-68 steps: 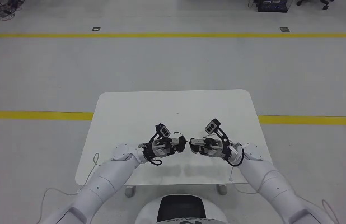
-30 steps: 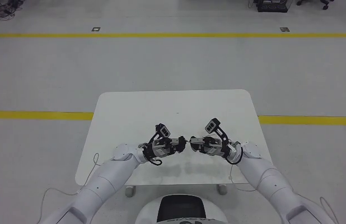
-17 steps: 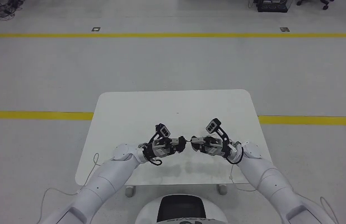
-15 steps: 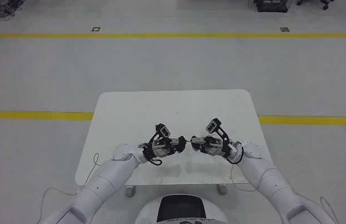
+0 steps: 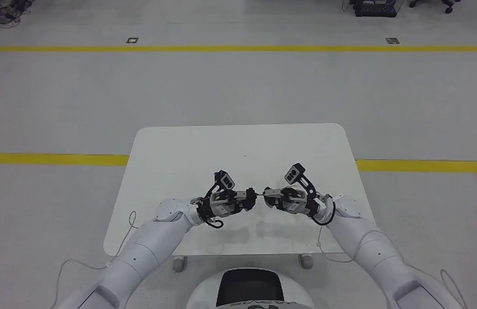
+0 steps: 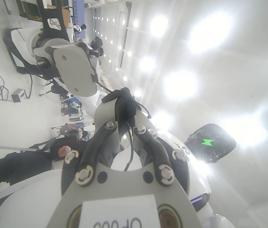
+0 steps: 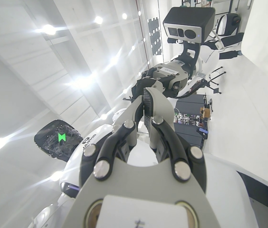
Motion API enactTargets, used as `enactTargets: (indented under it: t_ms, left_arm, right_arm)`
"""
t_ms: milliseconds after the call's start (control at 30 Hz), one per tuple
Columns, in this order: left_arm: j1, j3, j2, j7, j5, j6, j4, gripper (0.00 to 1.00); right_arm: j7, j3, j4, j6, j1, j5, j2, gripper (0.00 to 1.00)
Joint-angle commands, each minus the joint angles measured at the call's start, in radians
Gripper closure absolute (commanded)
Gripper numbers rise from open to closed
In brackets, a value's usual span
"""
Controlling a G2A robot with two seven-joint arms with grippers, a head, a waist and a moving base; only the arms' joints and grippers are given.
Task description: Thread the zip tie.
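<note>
Two grippers are held tip to tip above the robot's side of the white table [image 5: 184, 154], near its middle and clear of its surface. The left gripper [image 5: 244, 198] is set on the left and the right gripper [image 5: 270, 198] on the right, so that only a narrow gap is left between their tips. The zip tie [image 5: 257, 195] is seen from the top as a small dark strand in that gap, lifted off the table between the two tips. Its head and tail cannot be told apart there.

In the left wrist view the left gripper's fingers [image 6: 104, 113] are seen closed. A black piece of the zip tie [image 6: 111, 97] is clamped at their tips, with a short end sticking out to one side.

In the right wrist view the right gripper's fingers [image 7: 163, 107] are pressed together, pad against ribbed pad, and are pointed straight at the left gripper just beyond them. Whether an end of the zip tie is caught between the right pads cannot be told, since that spot is hidden by the fingers themselves.

Yellow lines [image 5: 69, 158] are painted across the grey floor on both sides of the table.
</note>
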Motion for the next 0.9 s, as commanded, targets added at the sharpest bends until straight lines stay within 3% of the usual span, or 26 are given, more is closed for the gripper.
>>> enactTargets:
  t_ms: [0, 867]
  left_arm:
    - [0.0, 0.0, 0.0, 0.0, 0.0, 0.0, 0.0, 1.0]
    - [0.0, 0.0, 0.0, 0.0, 0.0, 0.0, 0.0, 1.0]
  right_arm:
    - [0.0, 0.0, 0.005, -0.001, 0.002, -0.002, -0.002, 1.0]
    - [0.0, 0.024, 0.069, -0.001, 0.013, -0.052, -0.028, 1.0]
